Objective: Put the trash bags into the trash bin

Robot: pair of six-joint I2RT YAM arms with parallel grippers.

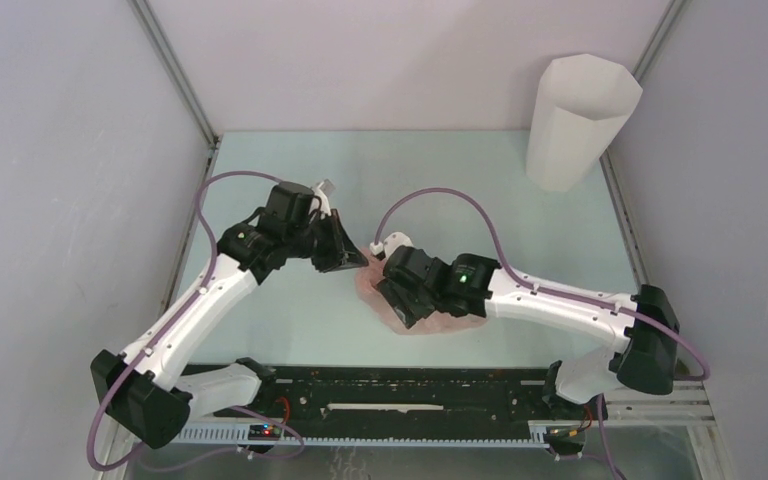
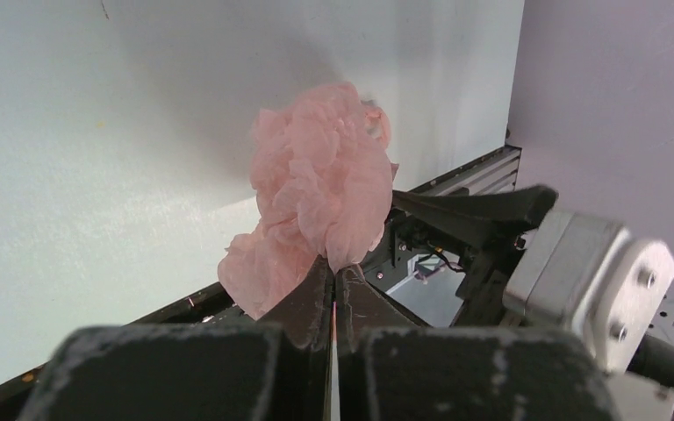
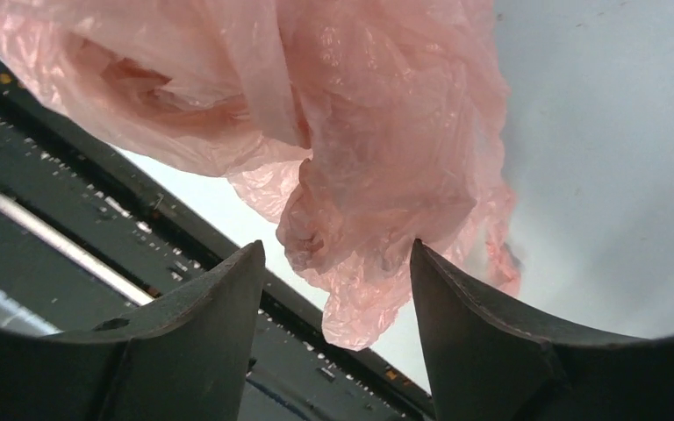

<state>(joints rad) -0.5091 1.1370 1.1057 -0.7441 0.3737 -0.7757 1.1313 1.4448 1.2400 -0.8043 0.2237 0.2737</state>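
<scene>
The pale-pink trash bag (image 1: pixel 438 325) hangs crumpled from my left gripper above the table's middle, mostly under my right arm. My left gripper (image 1: pixel 350 258) is shut on an edge of it; in the left wrist view the bag (image 2: pixel 320 189) bunches up from the closed fingertips (image 2: pixel 333 270). My right gripper (image 1: pixel 393 303) is open. In the right wrist view it (image 3: pixel 338 254) has the bag (image 3: pixel 377 158) hanging just in front of and partly between its fingers, not clamped. The tall white faceted trash bin (image 1: pixel 575 120) stands upright at the far right corner, well away from both grippers.
Grey enclosure walls stand to the left, the back and the right. A black rail (image 1: pixel 410 395) with the arm bases runs along the near edge. My right gripper's fingers (image 2: pixel 483 210) show close beside the bag in the left wrist view.
</scene>
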